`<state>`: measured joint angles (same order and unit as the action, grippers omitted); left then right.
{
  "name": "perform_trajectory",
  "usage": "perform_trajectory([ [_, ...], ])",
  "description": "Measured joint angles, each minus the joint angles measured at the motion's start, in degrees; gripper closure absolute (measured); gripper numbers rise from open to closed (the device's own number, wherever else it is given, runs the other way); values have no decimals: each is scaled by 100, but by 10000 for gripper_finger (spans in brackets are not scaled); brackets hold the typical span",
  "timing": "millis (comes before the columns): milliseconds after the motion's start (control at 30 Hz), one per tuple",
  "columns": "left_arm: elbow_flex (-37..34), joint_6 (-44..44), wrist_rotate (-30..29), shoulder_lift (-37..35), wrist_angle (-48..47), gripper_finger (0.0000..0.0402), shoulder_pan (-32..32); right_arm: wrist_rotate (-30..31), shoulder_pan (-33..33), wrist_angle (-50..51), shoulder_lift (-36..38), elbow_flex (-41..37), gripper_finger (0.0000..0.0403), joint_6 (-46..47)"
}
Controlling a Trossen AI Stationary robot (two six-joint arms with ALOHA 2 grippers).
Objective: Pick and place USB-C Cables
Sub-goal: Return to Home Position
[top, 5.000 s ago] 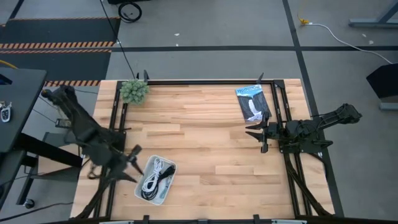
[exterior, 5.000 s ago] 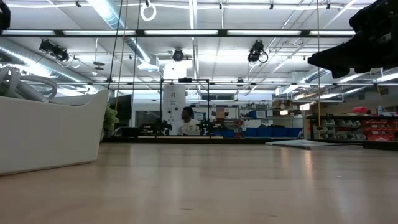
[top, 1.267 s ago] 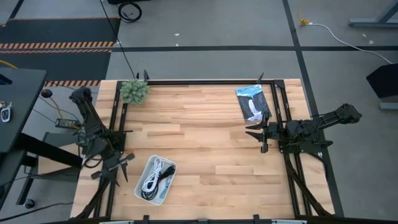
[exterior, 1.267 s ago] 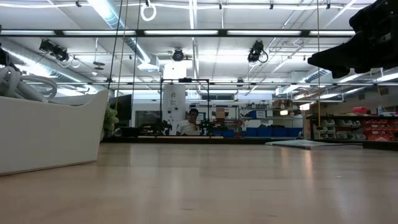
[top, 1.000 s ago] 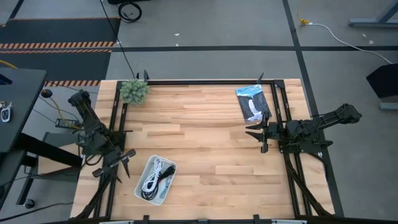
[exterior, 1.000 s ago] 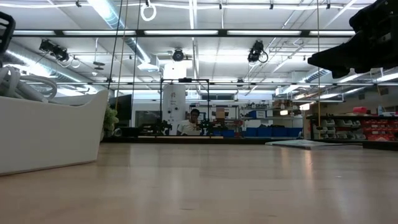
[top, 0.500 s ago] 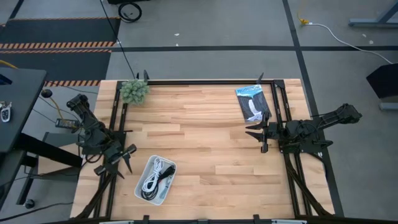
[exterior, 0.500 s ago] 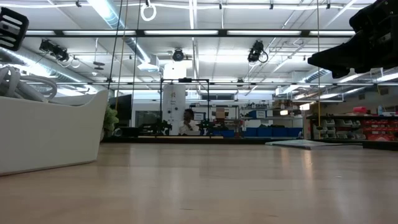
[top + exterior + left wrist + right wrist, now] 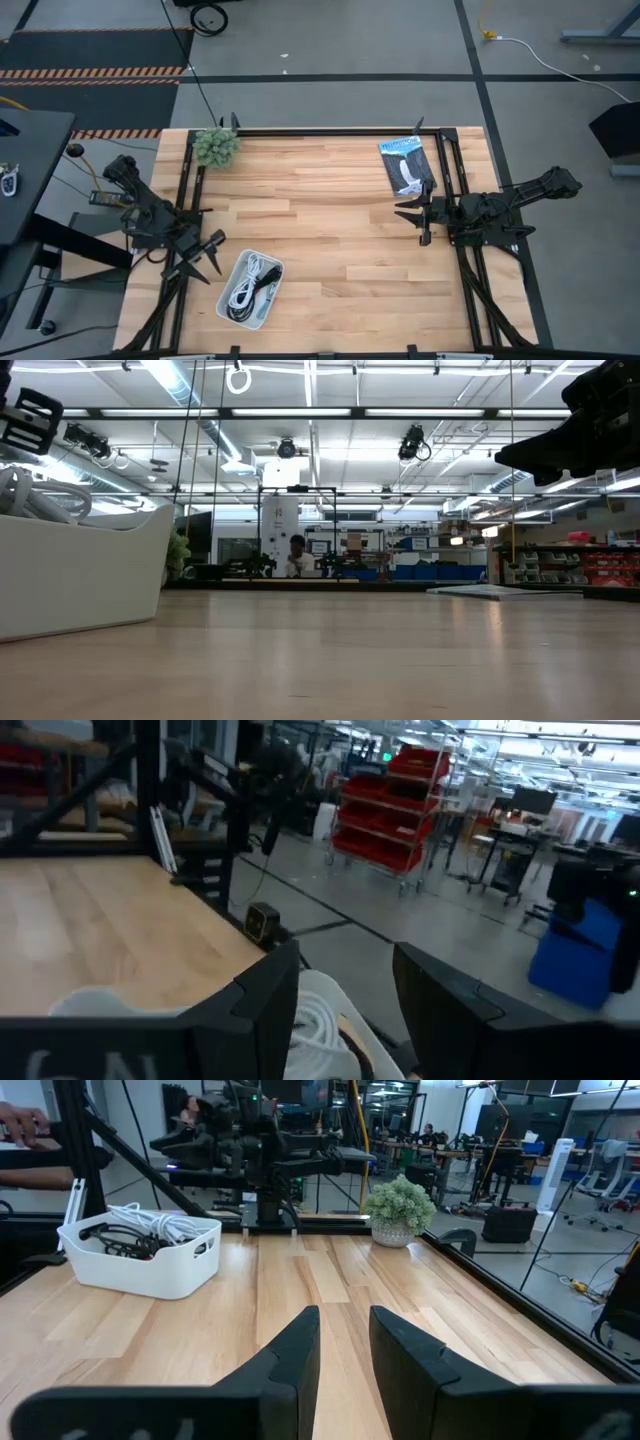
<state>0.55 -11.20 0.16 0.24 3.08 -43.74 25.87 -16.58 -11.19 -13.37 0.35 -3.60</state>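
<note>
A white tray point(image 9: 228, 305) stands near the table's near-left corner, with coiled USB-C cables lying in it. I make out a white cable point(image 9: 246, 283) and a black one point(image 9: 266, 293). No red tie or silvery-grey cable can be picked out. The same tray point(image 9: 150, 1265) shows in the right wrist view with the cables point(image 9: 135, 1225) heaped above its rim. My left gripper point(image 9: 207, 263) hovers open just left of the tray, and the white coil point(image 9: 322, 1020) shows between its fingers. My right gripper point(image 9: 415, 216) waits open at the table's right side.
A flat black-and-blue packet point(image 9: 405, 165) lies near the far-right corner, just beyond my right gripper. A small green plant point(image 9: 215, 146) stands at the far-left corner. Bare wood point(image 9: 330, 220) spans the table's middle. People stand far off in the room behind.
My left gripper has swung a little toward the table's right, closer to the tray, turning as it went, and has come into the low view at the top left. It has stayed open. The tray, the cables and my right arm have kept still.
</note>
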Motion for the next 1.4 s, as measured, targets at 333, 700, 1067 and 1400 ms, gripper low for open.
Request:
perform_trajectory([
  [333, -6, -10, -28, -1, -14, 230, -13, 0, 0, -33, 1, 0, 306, 2],
  [700, -10, -9, -28, 10, -3, 230, -9, 0, 0, -34, 1, 1, 306, 2],
  [1067, -12, -12, -28, 10, 1, 230, -9, 0, 0, -32, 1, 0, 306, 2],
  [1400, -14, -9, -31, 10, 3, 230, -9, 0, 0, -32, 1, 0, 306, 2],
])
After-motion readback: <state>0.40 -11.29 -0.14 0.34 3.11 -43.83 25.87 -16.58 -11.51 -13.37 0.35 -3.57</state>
